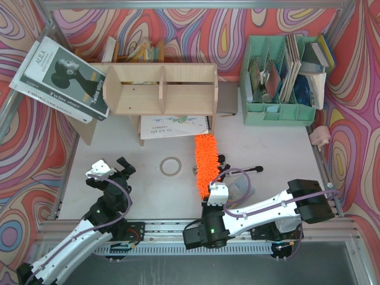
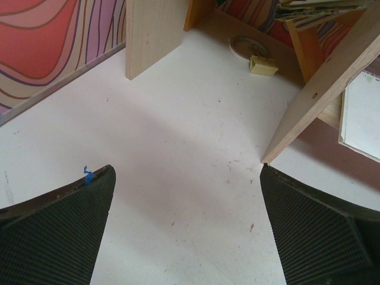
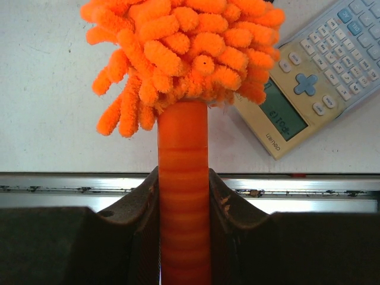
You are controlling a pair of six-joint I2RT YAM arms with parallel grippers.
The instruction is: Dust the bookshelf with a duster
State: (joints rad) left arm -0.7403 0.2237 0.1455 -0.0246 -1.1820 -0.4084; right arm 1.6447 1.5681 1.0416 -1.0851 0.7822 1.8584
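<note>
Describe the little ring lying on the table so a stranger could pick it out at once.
Find the wide wooden bookshelf at the back of the white table. Come forward past the notebook poking out beneath it: the ring lies flat on bare tabletop, left of the orange duster. It is the only thin, pale, hollow circle there.

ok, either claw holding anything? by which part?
Right claw grips the duster by its handle, just below the fluffy head. Left claw is open, empty.
</note>
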